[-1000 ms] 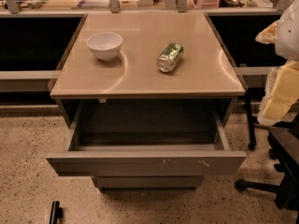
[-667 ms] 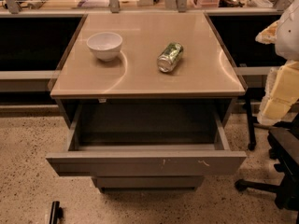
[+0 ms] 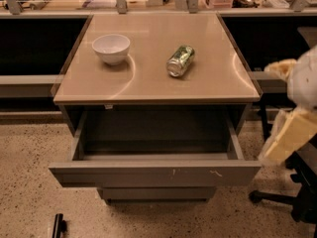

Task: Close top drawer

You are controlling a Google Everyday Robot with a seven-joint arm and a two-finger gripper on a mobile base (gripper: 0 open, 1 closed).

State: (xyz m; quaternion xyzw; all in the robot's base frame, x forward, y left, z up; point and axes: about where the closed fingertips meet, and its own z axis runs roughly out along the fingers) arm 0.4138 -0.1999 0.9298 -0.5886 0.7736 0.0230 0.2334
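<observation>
Only part of the robot's arm shows, at the right edge, soft and out of focus. Its upper part is a rounded whitish shell with a mottled surface and a small yellowish patch at its left. Below it hangs a flat-sided, angular cream-yellow segment with a paler underside. The gripper is partly in view; no cables, screws or markings can be made out
</observation>
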